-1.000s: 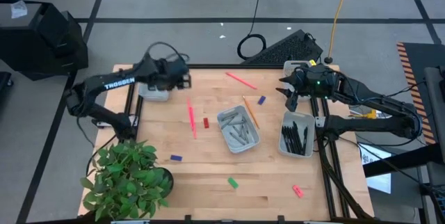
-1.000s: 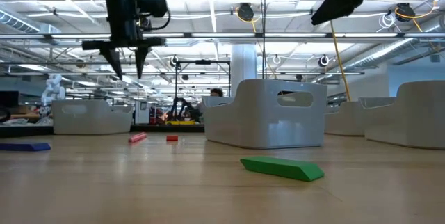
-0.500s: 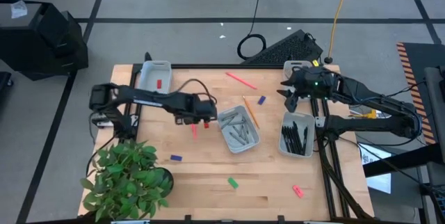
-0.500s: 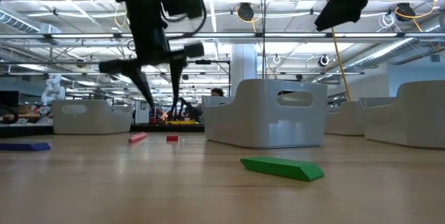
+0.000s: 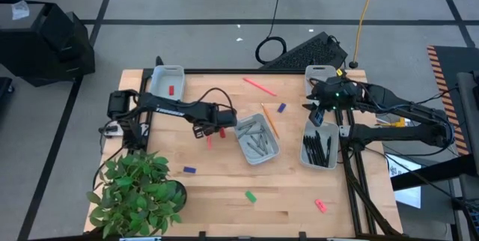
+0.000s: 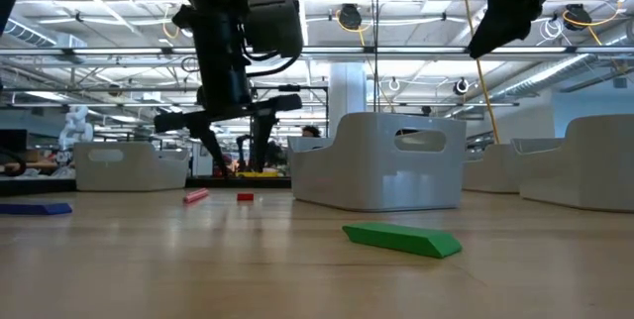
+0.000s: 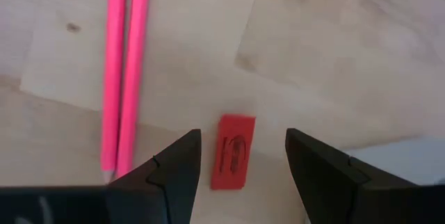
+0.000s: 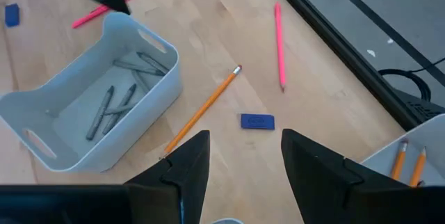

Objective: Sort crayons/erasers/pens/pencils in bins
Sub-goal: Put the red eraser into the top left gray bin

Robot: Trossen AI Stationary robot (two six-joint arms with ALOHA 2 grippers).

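Red eraser (image 7: 233, 153) lies on tabletop (image 5: 224, 188) beside two pink pencils (image 7: 124, 71); left tool (image 7: 240, 165) above it, fingers apart. Right tool (image 8: 240, 165) likewise apart.

Not much to read here tbh. There's white lettering along my left arm (image 5: 171, 109) seen from above, and it says TROSSEN. The red eraser (image 7: 233, 152) sitting between my left fingers has some kind of oval stamp on top, can't read that.
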